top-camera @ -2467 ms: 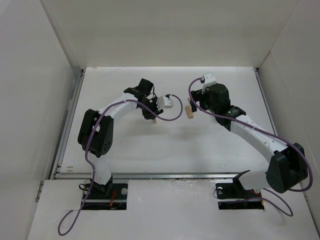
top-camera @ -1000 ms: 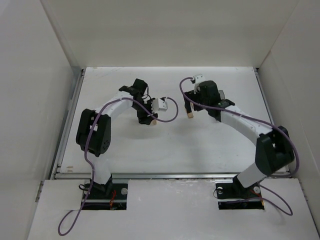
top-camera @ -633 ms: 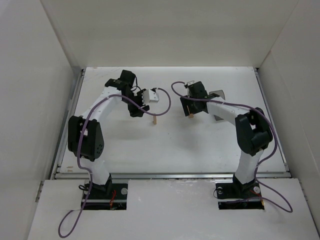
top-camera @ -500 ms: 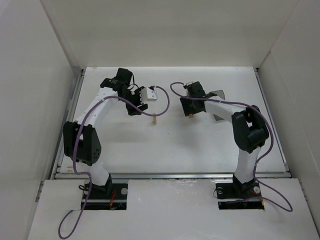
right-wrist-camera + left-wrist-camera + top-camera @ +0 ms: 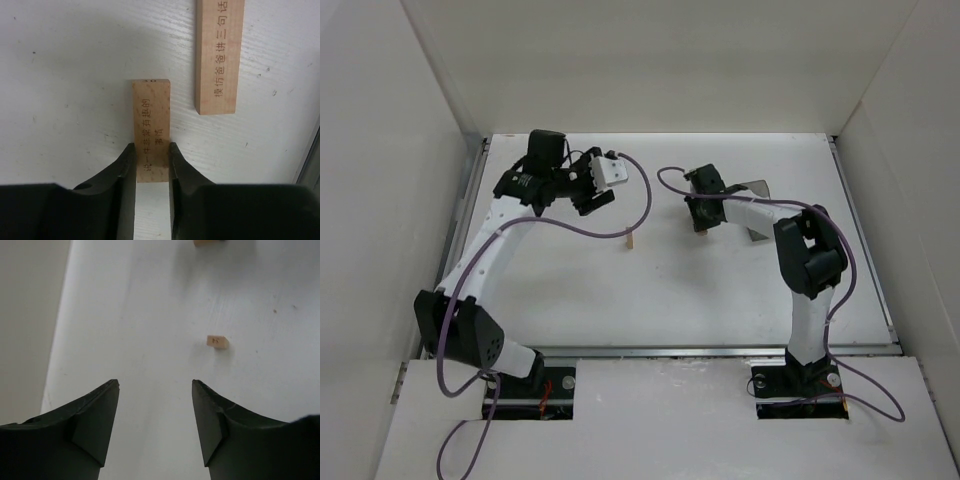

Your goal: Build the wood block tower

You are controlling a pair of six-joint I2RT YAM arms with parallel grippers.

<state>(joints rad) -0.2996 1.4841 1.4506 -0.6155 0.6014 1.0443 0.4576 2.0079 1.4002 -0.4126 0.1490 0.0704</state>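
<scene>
A light-tan wooden block (image 5: 151, 125) with engraved characters lies on the white table, and my right gripper (image 5: 151, 146) is shut on its near end, both fingers pressed to its sides. A longer plank (image 5: 219, 55) lies just right of it, apart. From above, the right gripper (image 5: 698, 216) covers most of that block (image 5: 700, 229). Another small block (image 5: 631, 238) stands upright alone at mid-table. My left gripper (image 5: 592, 198) hangs open up and left of it, holding nothing. In the left wrist view the left gripper (image 5: 155, 385) is open over bare table, the small block (image 5: 218, 342) ahead.
A greyish translucent piece (image 5: 755, 188) lies just right of the right wrist. White walls close in the table (image 5: 720, 290) on the left, back and right. A second tan block (image 5: 207, 242) shows at the top edge of the left wrist view.
My left arm drew back up and left, leaving the small block standing alone, and its fingers spread a little. My right gripper shut on the engraved block.
</scene>
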